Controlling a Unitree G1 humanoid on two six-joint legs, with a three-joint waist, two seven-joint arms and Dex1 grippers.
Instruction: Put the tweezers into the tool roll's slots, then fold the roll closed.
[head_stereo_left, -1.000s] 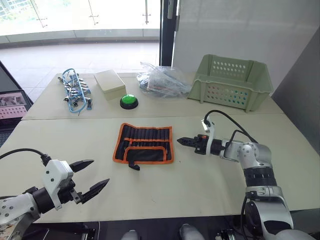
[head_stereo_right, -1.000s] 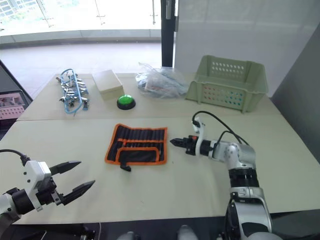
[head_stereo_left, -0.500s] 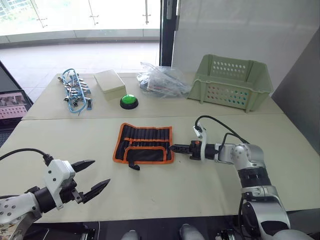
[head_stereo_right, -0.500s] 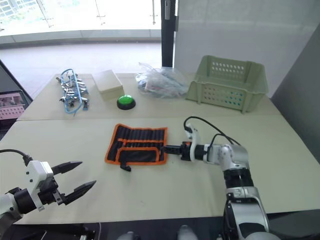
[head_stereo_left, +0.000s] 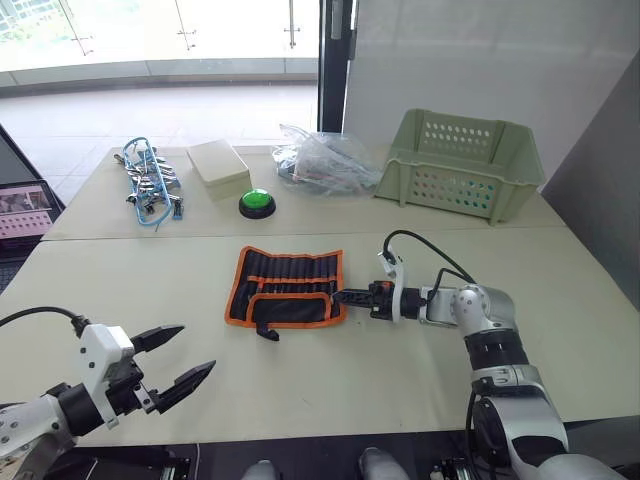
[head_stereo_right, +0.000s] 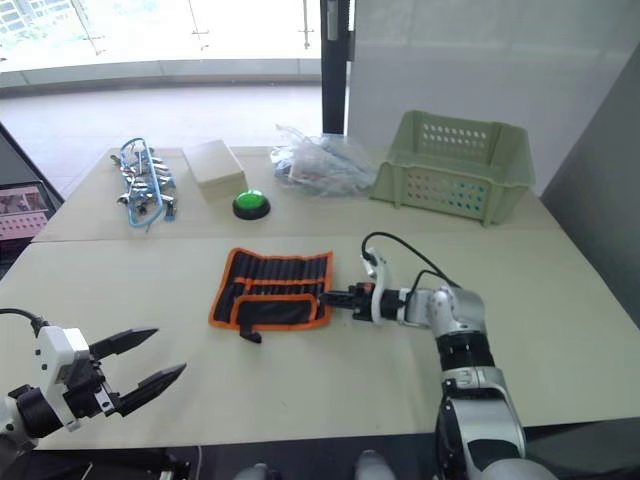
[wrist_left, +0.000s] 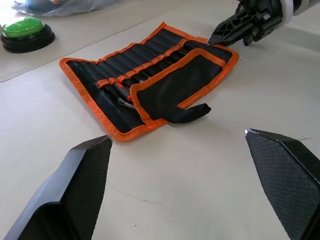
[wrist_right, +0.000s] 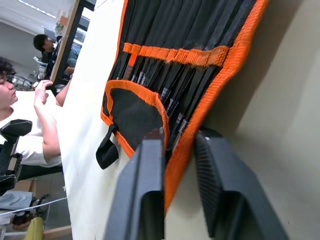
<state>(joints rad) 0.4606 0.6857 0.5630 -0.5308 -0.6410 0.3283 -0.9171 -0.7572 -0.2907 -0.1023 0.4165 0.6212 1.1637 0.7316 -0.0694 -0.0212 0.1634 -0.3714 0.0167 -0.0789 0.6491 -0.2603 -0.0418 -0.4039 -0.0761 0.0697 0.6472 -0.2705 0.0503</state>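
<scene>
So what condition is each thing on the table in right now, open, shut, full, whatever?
tool roll: lying flat, unrolled, lower flap folded up over the pockets, strap loose.
tweezers: tucked in the roll's slots.
right gripper: fingers either side of the roll's orange edge, nearly closed.
left gripper: open, holding nothing, off the table.
green basket: upright; contents not visible.
clear plastic bag: crumpled, stuffed.
blue frame with silver metal pieces: tangled heap.

Two beige worktops (head_stereo_left: 120, 290) pushed together in front of me. White wall (head_stereo_left: 480, 60) behind on my right, dark door post (head_stereo_left: 331, 65), glass windows (head_stereo_left: 150, 30) with strong daylight, pale tiled floor (head_stereo_left: 130, 115) beyond.
</scene>
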